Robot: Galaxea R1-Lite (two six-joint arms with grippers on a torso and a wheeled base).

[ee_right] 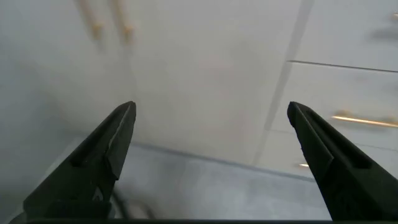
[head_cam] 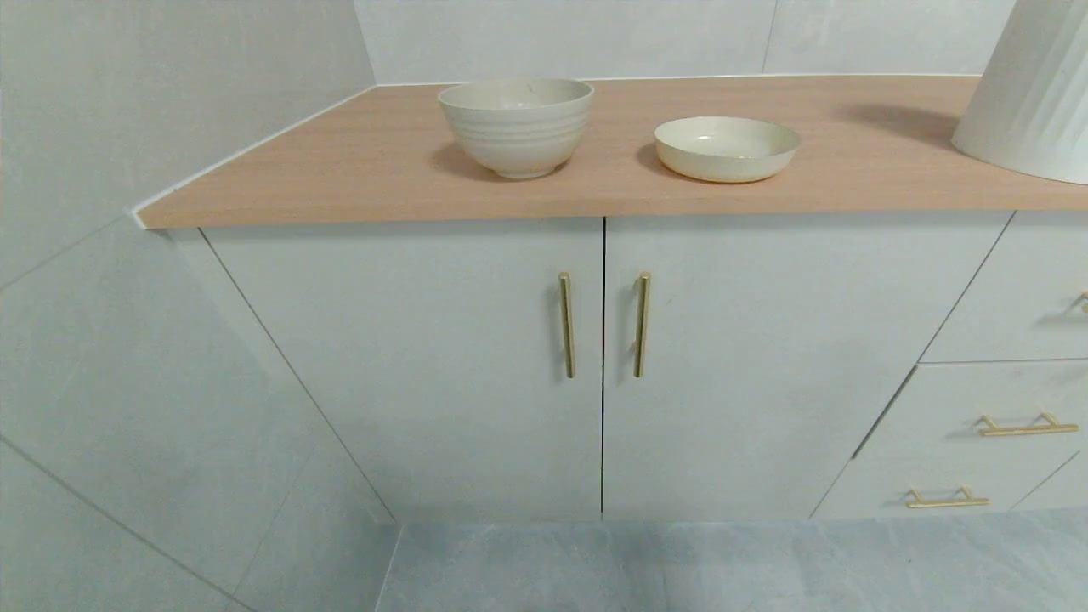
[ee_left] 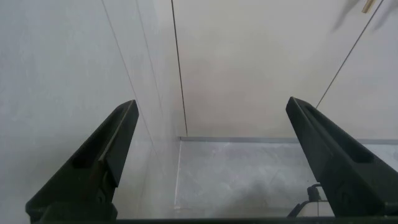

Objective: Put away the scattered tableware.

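Sitting upright on the wooden worktop [head_cam: 340, 183], the deep ribbed bowl [head_cam: 516, 126] stood near the front edge, toward the left end where the worktop meets the tiled wall. The shallow dish [head_cam: 727, 149] lay just beside it on the right, apart from it and about as near the front edge. Both were round, so neither offered a long axis to line up with; a rim grasp would have served from any side. A white ribbed container [head_cam: 1033, 93] stood well apart at the right end.

Below, the seam between the two closed cabinet doors [head_cam: 603, 365] fell between the two pieces, the bowl over the left door and the dish over the right. The left gripper [ee_left: 211, 104] had its fingers spread wide with nothing between them, facing the cabinet front and floor. The right gripper [ee_right: 211, 106] was likewise spread and empty, facing the brass door handles [ee_right: 127, 28] and the drawers [ee_right: 348, 93]. Both seemed to hang below worktop height, so the tableware lay up and ahead of them. By sides, the left arm looked better placed for the bowl and the right for the dish.
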